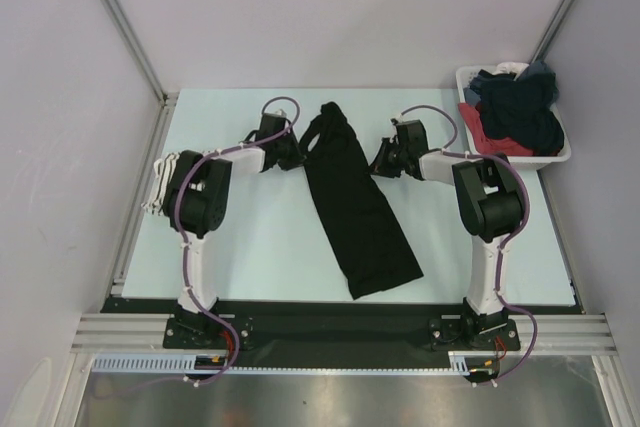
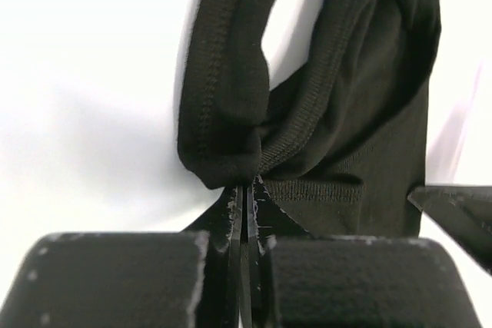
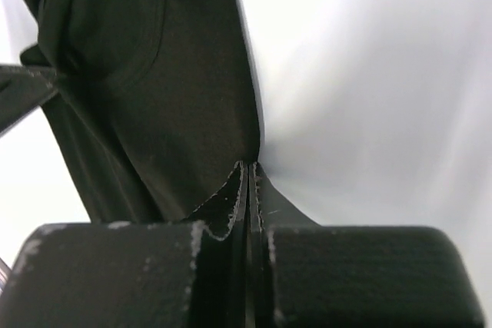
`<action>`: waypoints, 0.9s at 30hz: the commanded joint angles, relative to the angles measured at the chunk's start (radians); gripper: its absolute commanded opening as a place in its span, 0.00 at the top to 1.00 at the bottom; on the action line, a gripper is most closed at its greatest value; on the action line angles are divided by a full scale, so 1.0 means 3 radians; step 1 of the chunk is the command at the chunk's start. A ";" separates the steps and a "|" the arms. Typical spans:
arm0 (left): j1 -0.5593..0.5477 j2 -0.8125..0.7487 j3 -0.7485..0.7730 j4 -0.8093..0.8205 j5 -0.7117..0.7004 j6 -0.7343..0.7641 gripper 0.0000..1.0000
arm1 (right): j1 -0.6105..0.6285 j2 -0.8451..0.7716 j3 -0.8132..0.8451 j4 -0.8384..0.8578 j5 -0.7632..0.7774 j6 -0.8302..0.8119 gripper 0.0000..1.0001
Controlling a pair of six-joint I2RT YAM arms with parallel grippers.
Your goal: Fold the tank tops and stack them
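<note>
Two pinches are on: left gripper (image 1: 292, 153) pressed shut on a strap of the plain black soft-fabric tank top (image 1: 358, 209), right gripper (image 1: 386, 159) on its opposite edge, garment stretching from upper centre toward lower right, both arms equally near.

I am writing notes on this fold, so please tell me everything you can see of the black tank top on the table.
The plain black tank top of soft knit fabric lies on the pale table as a long narrow strip, straps at the far end, hem near and slanting toward the right arm. Its strap edges look ribbed. The left gripper is shut on a bunched strap; the right gripper is shut on the opposite side edge.
</note>
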 commanded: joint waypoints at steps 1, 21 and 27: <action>0.0063 0.0178 0.0351 -0.0295 -0.0147 0.0128 1.00 | -0.0003 -0.0069 -0.0142 -0.0038 0.0256 0.0051 1.00; 0.0078 0.1115 0.1929 -0.0639 0.0727 0.0332 0.72 | -0.0177 0.0125 0.0001 -0.0057 0.0491 0.0098 1.00; 0.0088 0.0491 0.1254 -0.0449 0.0722 0.0638 0.18 | -0.0320 0.0355 0.0496 -0.0404 0.0195 0.0077 0.99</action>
